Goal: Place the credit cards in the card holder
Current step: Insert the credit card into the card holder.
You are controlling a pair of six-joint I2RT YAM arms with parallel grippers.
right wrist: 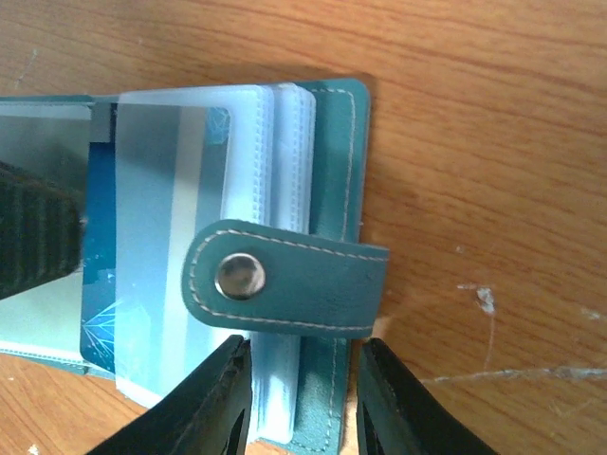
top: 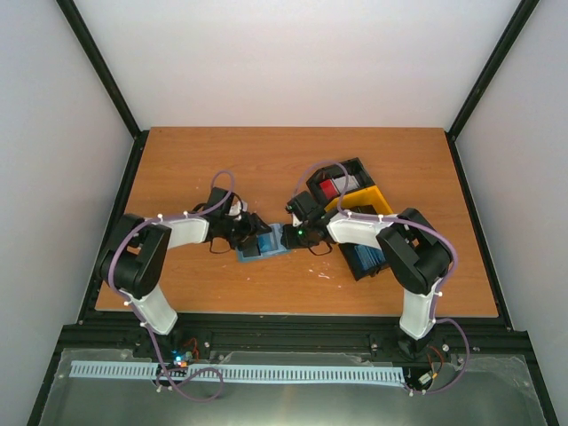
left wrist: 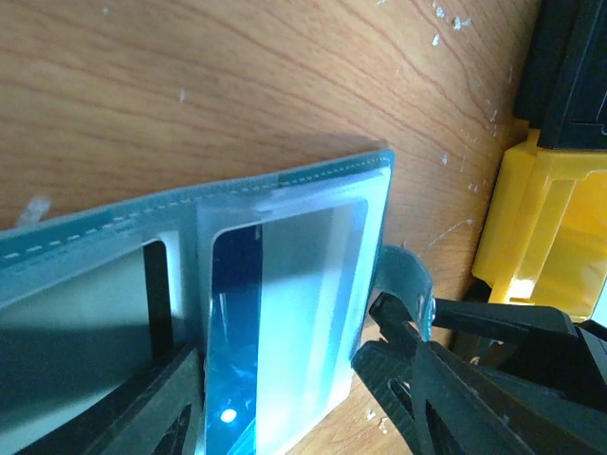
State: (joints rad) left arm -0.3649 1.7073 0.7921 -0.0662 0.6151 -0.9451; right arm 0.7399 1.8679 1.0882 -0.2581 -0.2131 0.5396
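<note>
Blue-grey snap-tab card holder (right wrist: 334, 171) lying open, left gripper (left wrist: 285, 341) apart astride clear pocket (left wrist: 313, 284), right gripper (right wrist: 305, 353) apart astride its tab side.

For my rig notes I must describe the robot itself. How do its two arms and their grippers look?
The left arm and the right arm have bulky black joints with white shells between them. A purple cable runs along each, tied with white clips. A green light glows near the right wrist. The fingers are black, with ribbed pads.
</note>
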